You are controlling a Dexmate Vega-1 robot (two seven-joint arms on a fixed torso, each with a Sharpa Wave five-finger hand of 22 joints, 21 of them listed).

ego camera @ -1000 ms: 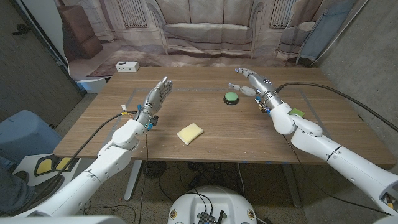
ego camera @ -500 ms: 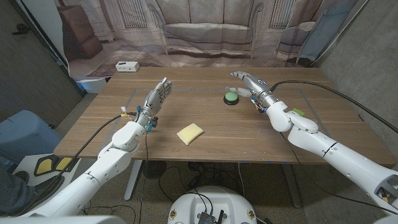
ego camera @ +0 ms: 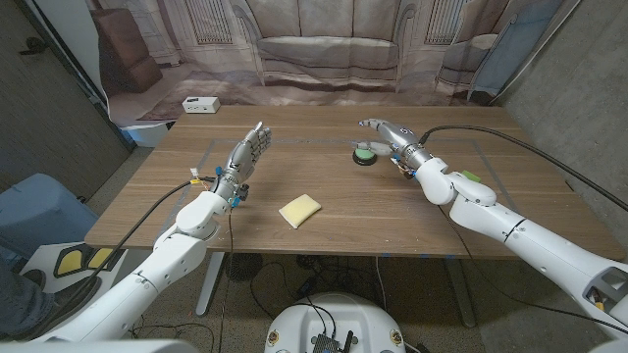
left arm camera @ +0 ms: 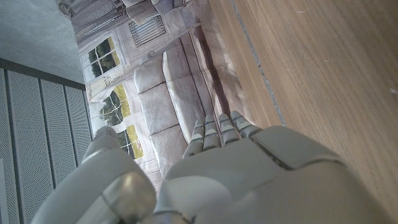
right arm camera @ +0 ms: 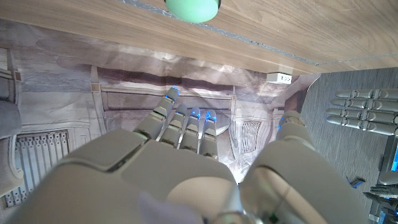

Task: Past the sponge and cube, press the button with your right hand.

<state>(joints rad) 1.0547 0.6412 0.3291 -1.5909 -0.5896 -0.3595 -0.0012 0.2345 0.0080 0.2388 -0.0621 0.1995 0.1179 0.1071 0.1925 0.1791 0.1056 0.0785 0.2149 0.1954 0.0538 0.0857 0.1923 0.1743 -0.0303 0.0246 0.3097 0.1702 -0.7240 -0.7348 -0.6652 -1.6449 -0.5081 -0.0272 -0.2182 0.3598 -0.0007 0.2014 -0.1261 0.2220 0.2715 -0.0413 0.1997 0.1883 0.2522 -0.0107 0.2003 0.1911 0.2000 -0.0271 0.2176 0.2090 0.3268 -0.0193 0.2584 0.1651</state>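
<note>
The green button (ego camera: 365, 154) on its dark base sits on the wooden table (ego camera: 334, 230), right of middle toward the far side. My right hand (ego camera: 390, 137) is over its far right side, fingers spread and holding nothing; whether it touches the button I cannot tell. In the right wrist view the button (right arm camera: 191, 7) lies beyond my right hand (right arm camera: 180, 155). The yellow sponge (ego camera: 299, 210) lies near the table's middle front. A small green cube (ego camera: 469, 177) peeks out behind my right forearm. My left hand (ego camera: 245, 157) stands upright and open at the left.
A white box (ego camera: 200, 105) sits at the table's far left corner. A backdrop printed with a sofa hangs behind the table. In the right wrist view my left hand (right arm camera: 367, 111) appears at the picture's edge. The left wrist view looks past my left hand (left arm camera: 249, 180) along bare wood (left arm camera: 311, 62).
My right hand has slid left along the far side, from right of the button to over it. The left hand, sponge and cube have stayed put.
</note>
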